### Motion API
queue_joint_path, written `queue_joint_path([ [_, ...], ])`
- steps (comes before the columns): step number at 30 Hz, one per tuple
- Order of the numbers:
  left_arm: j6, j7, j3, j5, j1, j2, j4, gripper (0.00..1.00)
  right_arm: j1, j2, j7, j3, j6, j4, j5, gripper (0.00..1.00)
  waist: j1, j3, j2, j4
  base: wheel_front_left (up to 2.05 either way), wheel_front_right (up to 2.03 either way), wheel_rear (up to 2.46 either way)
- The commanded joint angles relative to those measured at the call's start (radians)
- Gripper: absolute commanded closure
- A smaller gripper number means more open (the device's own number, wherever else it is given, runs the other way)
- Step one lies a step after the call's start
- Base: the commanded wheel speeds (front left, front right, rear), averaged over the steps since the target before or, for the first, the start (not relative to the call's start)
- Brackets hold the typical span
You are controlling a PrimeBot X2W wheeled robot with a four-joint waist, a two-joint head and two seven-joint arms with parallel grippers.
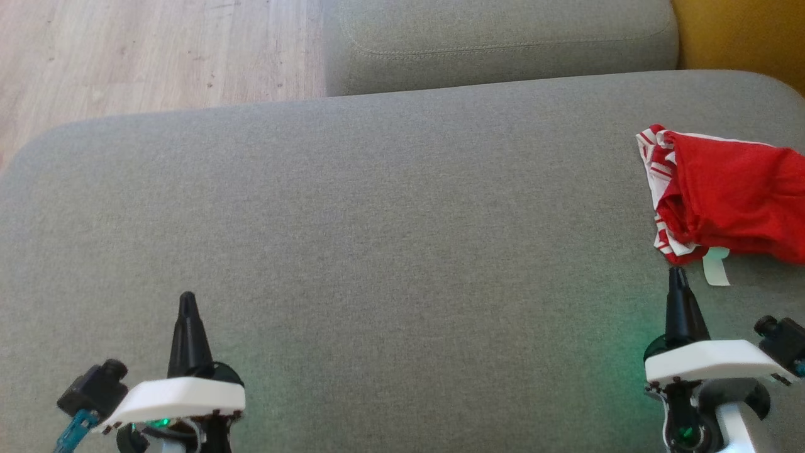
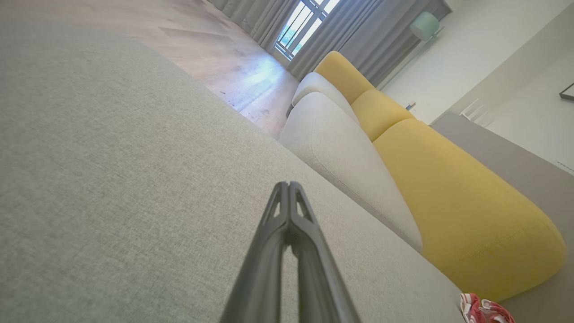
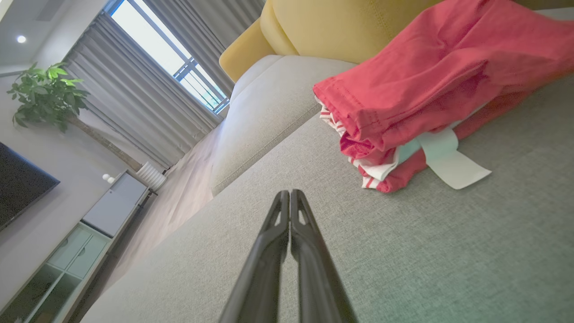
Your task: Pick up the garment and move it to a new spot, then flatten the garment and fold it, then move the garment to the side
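The garment (image 1: pixel 729 195) is coloured red, edged with a red-and-white striped band, and a white label (image 1: pixel 716 265) is seen on it. The sofa seat (image 1: pixel 377 220) is covered in mottled grey weave, the backrest (image 2: pixel 448 202) in mustard yellow. The floor (image 1: pixel 157 50) is patterned with pale wood grain. Black fingers and white housings are seen on the left gripper (image 1: pixel 187 301) and the right gripper (image 1: pixel 677 275).

A grey sofa (image 1: pixel 377 220) spans the head view, pale wood floor (image 1: pixel 157 50) at upper left, a yellow cushion (image 1: pixel 742 31) at upper right. In the right wrist view's left half: grey curtains (image 3: pixel 112 103), a bright window (image 3: pixel 152 40), a plant (image 3: pixel 45 94), a dark screen (image 3: pixel 22 184), a low cabinet (image 3: pixel 103 215).
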Motion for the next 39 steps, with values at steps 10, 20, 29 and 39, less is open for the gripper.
queue_joint_path([
  [10,-0.015,0.031,0.038,-0.107,-0.048,0.007,-0.025,1.00,-0.040,-0.003,0.029,-0.007,0.000,-0.050,0.123,1.00,0.0000,-0.004,0.0000,-0.001,0.00,0.00,0.00],
  [20,-0.022,0.061,0.058,-0.205,-0.051,0.008,-0.023,1.00,-0.039,-0.003,0.058,-0.015,0.000,-0.062,0.235,1.00,0.0000,-0.008,0.0000,-0.001,0.00,0.00,0.00],
  [29,-0.029,0.087,0.075,-0.295,-0.054,0.008,-0.021,1.00,-0.038,-0.003,0.084,-0.023,0.000,-0.073,0.336,1.00,0.0000,-0.011,0.0000,-0.002,0.00,0.00,0.00],
  [39,-0.036,0.117,0.095,-0.394,-0.058,0.009,-0.019,1.00,-0.037,-0.004,0.113,-0.032,0.000,-0.085,0.449,1.00,0.0000,-0.015,0.0000,-0.002,0.00,0.00,0.00],
])
